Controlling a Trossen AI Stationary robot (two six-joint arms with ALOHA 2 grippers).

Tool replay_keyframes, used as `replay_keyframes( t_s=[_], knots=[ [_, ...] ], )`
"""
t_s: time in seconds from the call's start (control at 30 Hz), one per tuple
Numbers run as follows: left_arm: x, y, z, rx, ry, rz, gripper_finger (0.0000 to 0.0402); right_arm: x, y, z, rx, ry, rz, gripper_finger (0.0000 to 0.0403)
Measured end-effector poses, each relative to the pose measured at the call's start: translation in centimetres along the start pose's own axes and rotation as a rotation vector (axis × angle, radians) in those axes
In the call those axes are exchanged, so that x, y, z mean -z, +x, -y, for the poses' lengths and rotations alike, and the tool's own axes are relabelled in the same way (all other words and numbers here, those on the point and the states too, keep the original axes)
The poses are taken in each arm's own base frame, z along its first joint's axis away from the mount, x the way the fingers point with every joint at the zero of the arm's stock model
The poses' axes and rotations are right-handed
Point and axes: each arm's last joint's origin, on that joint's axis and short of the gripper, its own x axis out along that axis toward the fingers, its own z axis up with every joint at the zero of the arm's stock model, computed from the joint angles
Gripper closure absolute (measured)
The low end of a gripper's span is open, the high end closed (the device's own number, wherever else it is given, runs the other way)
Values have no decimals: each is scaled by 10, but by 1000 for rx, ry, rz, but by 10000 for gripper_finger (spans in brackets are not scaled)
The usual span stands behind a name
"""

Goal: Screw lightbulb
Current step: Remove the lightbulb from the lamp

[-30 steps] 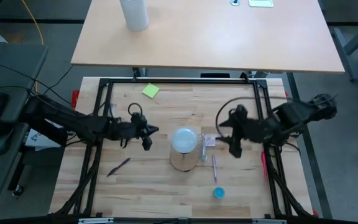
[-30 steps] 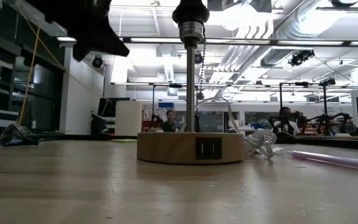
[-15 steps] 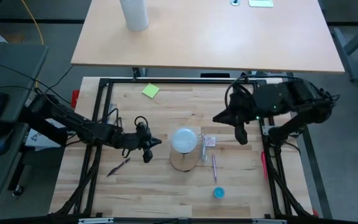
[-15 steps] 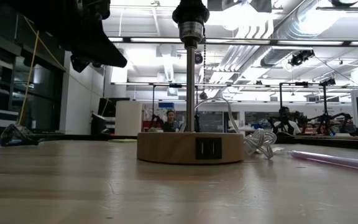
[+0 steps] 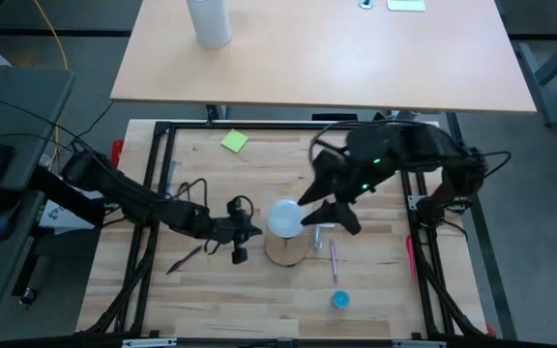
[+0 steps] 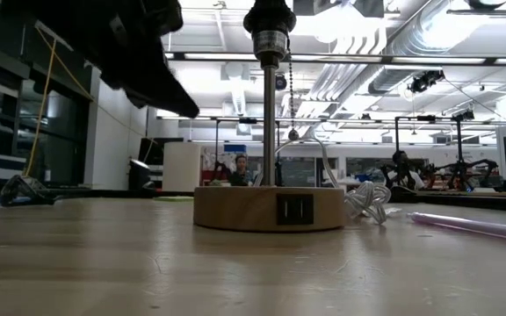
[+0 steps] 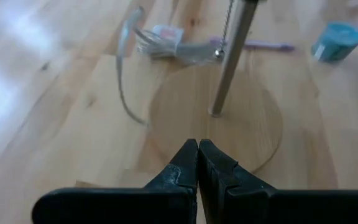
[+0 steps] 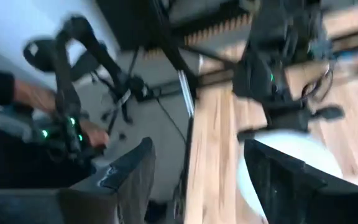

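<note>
Right gripper (image 5: 319, 213): up top, fingers spread wide, one prong either side of the lightbulb's right flank, right beside the globe; contact can't be called from here.
Left gripper (image 5: 239, 246): same view, low at the lightbulb's left, near the edge of the wooden base, arm stretched in from the left.
Lightbulb (image 5: 287, 217): white globe dead centre on the table, sitting over the wooden base (image 5: 277, 254).
Table bits, high view: green sticky note (image 5: 234, 141) at the back, purple pen (image 5: 334, 261) and small blue cap (image 5: 339, 300) to the lamp's right, dark pen (image 5: 186, 259) front left.
Low view: wooden base (image 6: 269, 209) planted mid-table, metal pole (image 6: 269, 123) rising to a black socket (image 6: 269, 22) at the frame's top edge; clear cord (image 6: 369, 198) coiled beside it, purple pen (image 6: 473, 226) off to the side. A dark arm blurs across the upper left.
Left wrist view: left gripper (image 7: 198, 163) pressed together, tips touching, empty, poised over the base's (image 7: 253, 134) near rim; pole (image 7: 231, 59) and hanging pull chain (image 7: 227, 28) straight ahead, blue cap (image 7: 336, 41) beyond.
Right wrist view: fingers (image 8: 133, 171) far apart, the lightbulb (image 8: 291, 168) big and white, partly behind one of them; a person's hand (image 8: 92, 134) shows off the table.
</note>
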Motion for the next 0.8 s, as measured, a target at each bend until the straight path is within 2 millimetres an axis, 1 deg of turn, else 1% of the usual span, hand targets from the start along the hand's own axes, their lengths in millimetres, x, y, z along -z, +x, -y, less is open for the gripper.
replay_keyframes(
  t_s=[0.13,0.3,0.43,0.6,0.7,0.8],
  knots=[
    [3,17,7,11,-15,35,401,11,13,9,58,-6,-146,176],
    [15,43,10,-6,-7,48,402,19,24,15,83,-106,-237,198],
    [21,60,10,-19,-36,49,401,19,28,18,123,-209,-230,204],
    [28,82,15,-23,-13,6,402,18,29,19,195,-379,-228,206],
    [25,98,21,-8,-18,5,402,18,29,19,218,-420,-228,206],
    [21,113,28,-12,-20,10,402,18,29,19,220,-425,-227,206]
  ],
)
